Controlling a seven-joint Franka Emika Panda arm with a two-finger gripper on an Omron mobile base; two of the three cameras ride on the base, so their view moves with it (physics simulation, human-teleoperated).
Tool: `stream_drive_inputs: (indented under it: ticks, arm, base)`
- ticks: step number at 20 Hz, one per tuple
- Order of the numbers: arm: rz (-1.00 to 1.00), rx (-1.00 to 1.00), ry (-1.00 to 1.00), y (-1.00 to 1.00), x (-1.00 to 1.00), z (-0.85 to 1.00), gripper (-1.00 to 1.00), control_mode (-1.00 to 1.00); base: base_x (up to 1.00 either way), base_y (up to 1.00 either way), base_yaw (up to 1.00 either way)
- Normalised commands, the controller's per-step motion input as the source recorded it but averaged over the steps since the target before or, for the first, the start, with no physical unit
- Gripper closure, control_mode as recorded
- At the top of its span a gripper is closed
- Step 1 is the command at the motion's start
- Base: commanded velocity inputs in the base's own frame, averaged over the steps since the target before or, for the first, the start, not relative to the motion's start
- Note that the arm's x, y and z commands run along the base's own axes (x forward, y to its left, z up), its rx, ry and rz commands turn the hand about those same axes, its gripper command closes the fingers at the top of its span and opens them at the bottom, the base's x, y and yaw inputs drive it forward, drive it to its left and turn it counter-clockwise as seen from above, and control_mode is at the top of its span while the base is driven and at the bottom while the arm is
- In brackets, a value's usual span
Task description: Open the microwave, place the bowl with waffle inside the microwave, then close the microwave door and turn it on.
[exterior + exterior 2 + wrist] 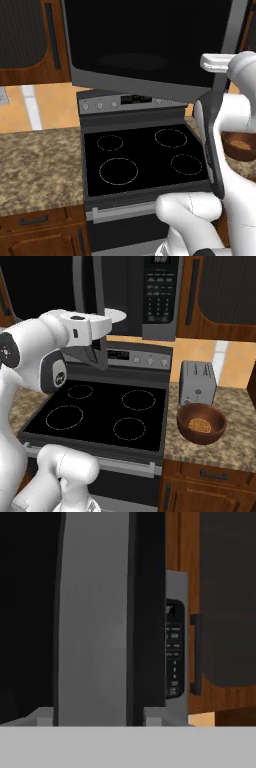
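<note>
I see the microwave (pixel 150 296) mounted above the stove (pixel 100 411), with the microwave door (pixel 150 45) swung out toward me. In the left base view the door panel covers most of the cavity, so I cannot make out the interior there. In the right base view the white turntable plate (pixel 116 315) shows only as a partial edge behind the arm. The black button panel (pixel 160 291) is readable as rows of keys, but I cannot resolve the labels.

The tool (pixel 95 719) sits at the free edge of the door. In the hand view its two fingertips (pixel 42 716) stand one on each side of the grey door frame, and only their tops show above the lower band. I read the jaws as spread to either side of the frame, but I cannot tell whether the pads touch it.

The bowl (pixel 201 423) rests on the tabletop (pixel 225 451) to the right of the stove, just in front of the toaster (pixel 198 383). The waffle (pixel 201 425) lies inside the bowl. In the left base view the bowl is partly hidden behind the arm.
</note>
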Motion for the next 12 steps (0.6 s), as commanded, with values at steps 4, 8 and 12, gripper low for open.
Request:
stream_drive_inputs:
  ticks: [4,8,12]
  arm:
    - [0.00,0.00,0.03,0.11,-0.71,-0.01,1.00,-1.00]
    - [0.00,0.00,0.01,0.11,-0.60,-0.04,1.00,-1.00]
    - [0.00,0.00,0.01,0.09,-0.49,0.00,1.00,-1.00]
  base:
    - [0.00,0.00,0.00]
    - [0.00,0.00,0.00]
    - [0.00,0.00,0.00]
